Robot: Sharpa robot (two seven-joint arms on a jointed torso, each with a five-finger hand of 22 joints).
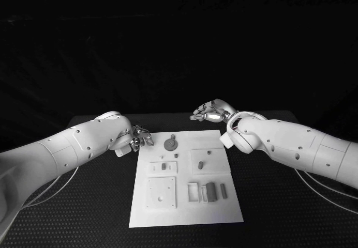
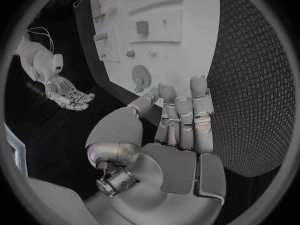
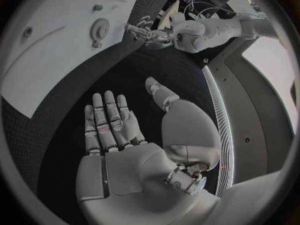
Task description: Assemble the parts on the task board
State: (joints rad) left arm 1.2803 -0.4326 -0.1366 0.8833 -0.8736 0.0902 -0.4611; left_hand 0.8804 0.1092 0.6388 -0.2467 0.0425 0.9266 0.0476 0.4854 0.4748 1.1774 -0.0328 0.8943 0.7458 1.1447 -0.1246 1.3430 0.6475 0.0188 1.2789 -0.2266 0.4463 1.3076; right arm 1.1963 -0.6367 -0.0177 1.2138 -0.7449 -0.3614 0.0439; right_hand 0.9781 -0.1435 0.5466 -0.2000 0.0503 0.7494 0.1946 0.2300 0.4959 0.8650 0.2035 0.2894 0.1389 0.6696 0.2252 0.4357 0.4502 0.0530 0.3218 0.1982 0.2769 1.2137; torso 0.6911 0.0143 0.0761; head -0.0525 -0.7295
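Nearest the head camera, on the black table: white task board, long side running away from the robot. At its near end, square plate on the left; beside it on the right, 3 upright bars in a row: pale slot piece, dark bar, shorter dark bar. Farther up, small rectangular block with a dark insert on the left, and square recess holding a dark peg on the right. At the far end, round gear-like part lying on the board near its far left corner, with a small dark piece just on the near side of it.

Left hand at the board's far left edge, just beside the gear-like part, fingers close together and bent toward the board, holding nothing; not clear whether the fingertips touch the board. Same hand seen from its wrist, fingers bent and side by side, tips close to the board edge near the round part.

Right hand farthest back, beyond the board's far right corner, raised off the table, fingers loosely curled and apart, empty. From its own wrist, right hand flat and spread over bare table, well apart from the board.
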